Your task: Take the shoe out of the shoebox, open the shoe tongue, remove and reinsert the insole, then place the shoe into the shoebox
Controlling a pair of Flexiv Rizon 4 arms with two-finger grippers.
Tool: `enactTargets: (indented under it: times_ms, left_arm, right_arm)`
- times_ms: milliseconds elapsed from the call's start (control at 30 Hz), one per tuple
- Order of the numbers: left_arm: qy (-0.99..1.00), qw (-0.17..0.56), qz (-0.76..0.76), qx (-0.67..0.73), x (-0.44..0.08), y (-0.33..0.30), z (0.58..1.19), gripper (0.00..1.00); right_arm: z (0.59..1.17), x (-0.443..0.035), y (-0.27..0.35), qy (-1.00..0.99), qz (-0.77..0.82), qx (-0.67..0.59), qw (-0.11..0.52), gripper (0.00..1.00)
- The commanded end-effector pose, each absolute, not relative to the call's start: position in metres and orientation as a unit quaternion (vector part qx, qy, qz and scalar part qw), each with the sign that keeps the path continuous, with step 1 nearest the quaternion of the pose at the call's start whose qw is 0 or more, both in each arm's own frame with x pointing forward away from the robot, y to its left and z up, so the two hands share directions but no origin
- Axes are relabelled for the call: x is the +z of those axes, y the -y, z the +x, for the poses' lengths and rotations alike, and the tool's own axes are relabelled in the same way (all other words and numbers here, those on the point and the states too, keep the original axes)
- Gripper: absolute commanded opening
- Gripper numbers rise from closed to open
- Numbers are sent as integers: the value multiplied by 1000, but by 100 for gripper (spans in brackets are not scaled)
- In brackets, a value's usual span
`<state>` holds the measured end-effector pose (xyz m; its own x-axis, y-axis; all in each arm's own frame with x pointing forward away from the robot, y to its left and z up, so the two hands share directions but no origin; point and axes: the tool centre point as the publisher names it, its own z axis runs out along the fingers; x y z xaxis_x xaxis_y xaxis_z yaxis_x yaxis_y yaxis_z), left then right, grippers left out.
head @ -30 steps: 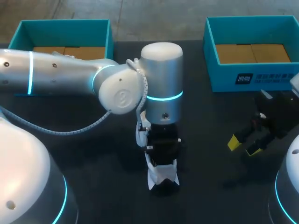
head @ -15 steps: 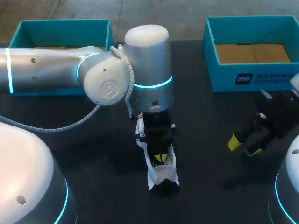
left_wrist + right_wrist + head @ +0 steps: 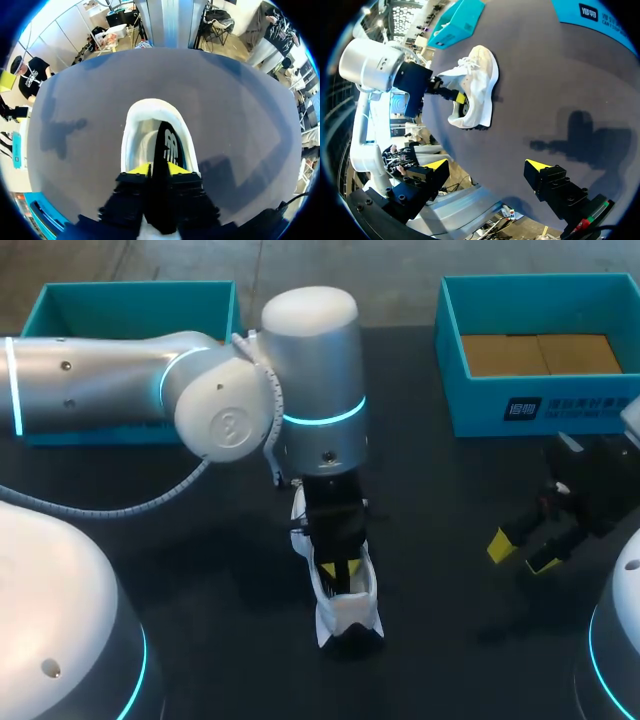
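Near the middle of the table's near edge: one white shoe, upright on its sole, out of both boxes. Clamped edgewise between the left gripper's yellow tips, at the shoe's opening: one dark insole bearing a pale logo, left unread. Toward the right edge, over bare tabletop: the right gripper, spread wide, holding nothing. Along the far edge, two teal open-topped shoeboxes: the left box near the left corner, floor hidden behind the left arm; the right box, lined with brown cardboard, with dark printing on its front wall.
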<state>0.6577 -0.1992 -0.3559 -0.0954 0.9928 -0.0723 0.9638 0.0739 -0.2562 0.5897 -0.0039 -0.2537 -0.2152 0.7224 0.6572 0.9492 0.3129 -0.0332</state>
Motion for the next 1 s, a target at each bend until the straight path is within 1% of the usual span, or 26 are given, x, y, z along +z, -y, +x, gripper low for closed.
enactTargets:
  times_ms: [33, 167, 233, 367, 400, 500, 633, 700, 733, 900, 1000]
  left_arm:
    - [729, 62, -672, 114, -356, 204, 659, 35]
    - [728, 60, -673, 111, -356, 205, 660, 41]
    - [729, 60, -674, 109, -357, 204, 660, 47]
    - [731, 60, -671, 108, -357, 202, 662, 54]
    - [732, 60, -670, 108, -357, 202, 662, 57]
    - [736, 61, -665, 112, -358, 199, 663, 60]
    - [739, 60, -662, 115, -357, 196, 664, 59]
    - [741, 58, -658, 118, -357, 195, 665, 55]
    - [742, 57, -657, 120, -356, 195, 665, 51]
    - [743, 55, -655, 123, -355, 192, 665, 45]
    - [745, 55, -654, 125, -357, 191, 666, 45]
  right_arm:
    - [589, -254, 4, 755, -555, -193, 292, 100]
    - [589, -254, 4, 755, -555, -193, 292, 100]
    - [589, -254, 4, 755, -555, -193, 292, 100]
    - [589, -254, 4, 755, -555, -193, 292, 100]
    - [589, -254, 4, 755, -555, -193, 292, 100]
    - [589, -254, 4, 755, -555, -193, 292, 100]
    - [589, -254, 4, 755, -555, -193, 292, 100]
    - [589, -254, 4, 755, -555, -193, 292, 100]
    - [589, -254, 4, 755, -555, -193, 292, 100]
    - [589, -254, 4, 755, -555, -193, 292, 100]
    - [589, -254, 4, 755, -555, -193, 292, 100]
